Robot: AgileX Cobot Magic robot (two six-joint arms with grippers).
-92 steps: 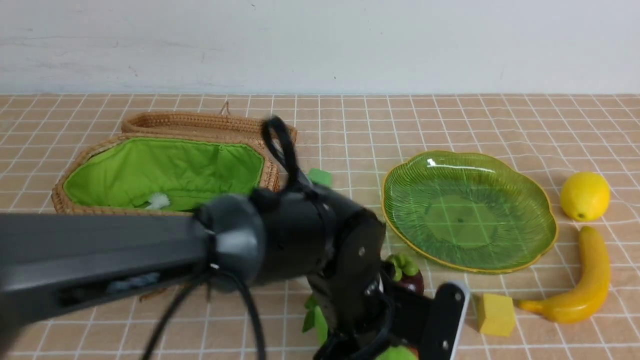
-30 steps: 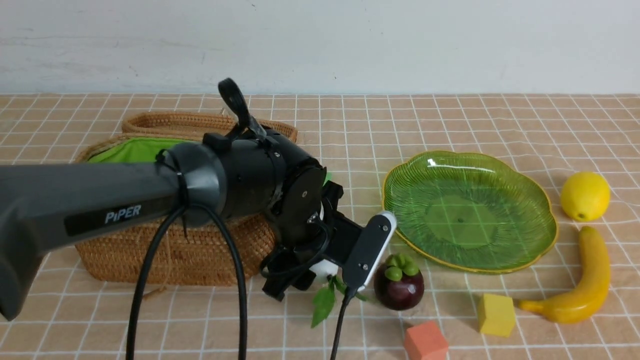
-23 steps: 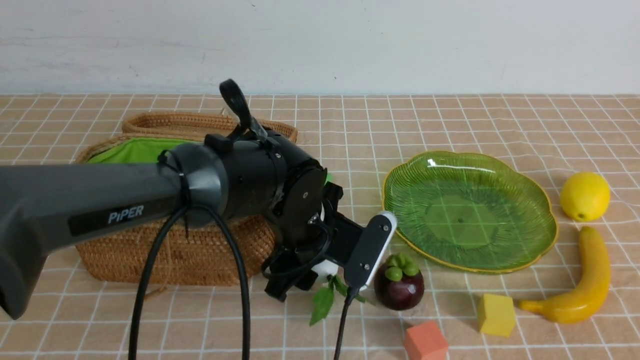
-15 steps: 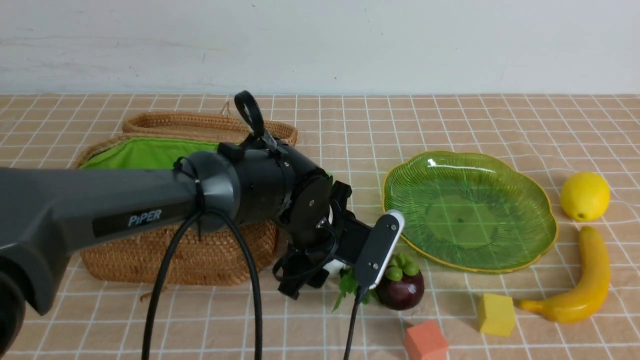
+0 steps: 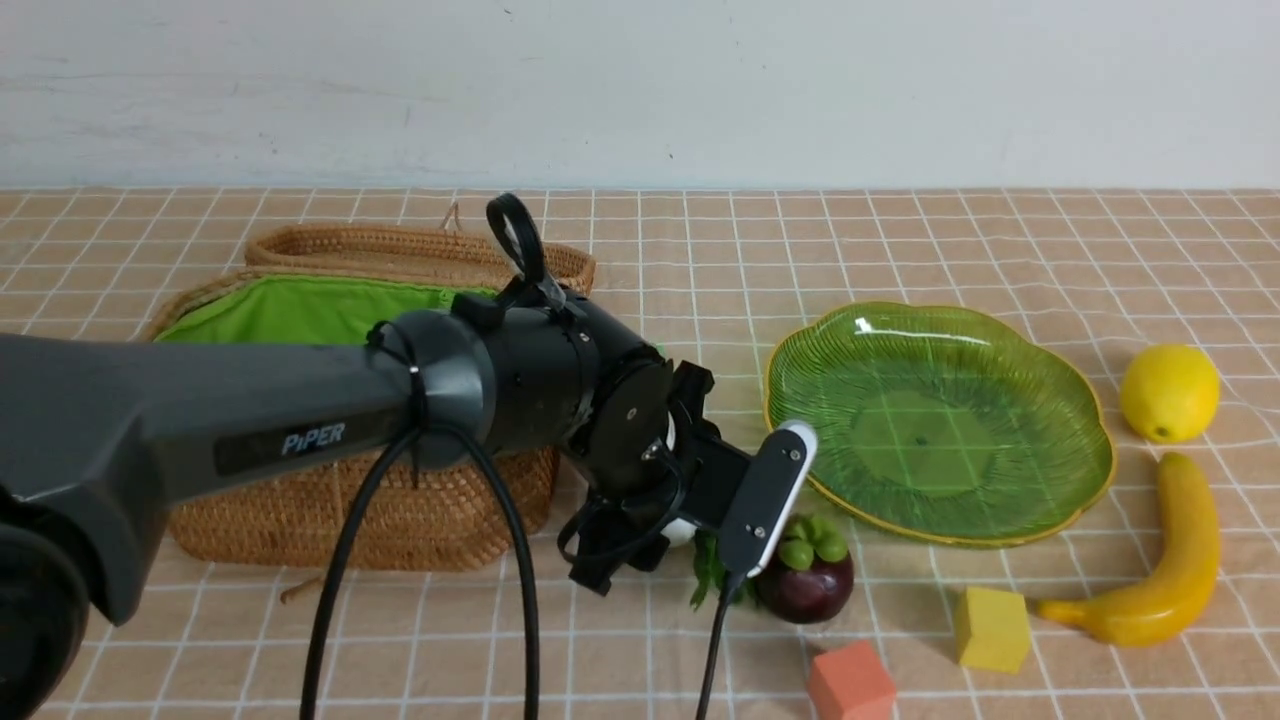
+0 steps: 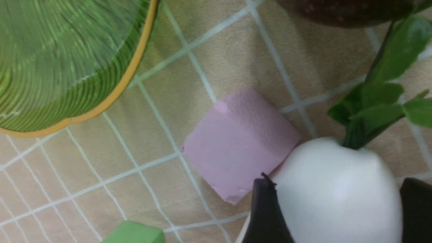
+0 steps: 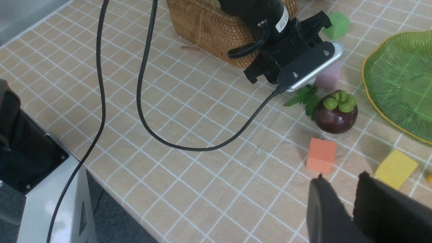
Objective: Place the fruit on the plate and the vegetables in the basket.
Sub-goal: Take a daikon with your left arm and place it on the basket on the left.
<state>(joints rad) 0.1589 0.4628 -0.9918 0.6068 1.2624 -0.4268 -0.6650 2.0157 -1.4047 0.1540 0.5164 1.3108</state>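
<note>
The left arm [image 5: 250, 420] has slid right since a second ago, and a bit farther out too. Three seconds back it was a low blur across the near edge, with most of the green lining on show. Now it sits higher and covers the right part of the basket [image 5: 350, 515].

The left gripper [image 6: 337, 182] is pinching the white radish [image 6: 337, 206], with a black finger [image 6: 266, 216] on each side of it. The radish's leaves [image 5: 710, 578] hung clear to the left of the mangosteen [image 5: 808, 590] a second ago; now they're right up against it. So the radish is just right of the basket, not in it. In the left wrist view it looks to be touching a pink cube [image 6: 239, 141], and a green cube [image 6: 135, 235] lies farther back by the basket. I can't tell if the radish rests on the cloth [image 5: 1000, 230] or hangs just off it.

The rest looks the same as before. The mangosteen is just near of the plate [image 5: 940, 420] at its near-left rim, the lemon [image 5: 1170, 392] is right of the plate, and the banana [image 5: 1170, 560] is near of the lemon, all on the cloth. The yellow cube [image 5: 990, 628] and orange cube [image 5: 852, 688] sit near of the mangosteen. The right gripper [image 7: 341, 176] hangs over the near right of the cloth, jaws a little apart with nothing between them.
</note>
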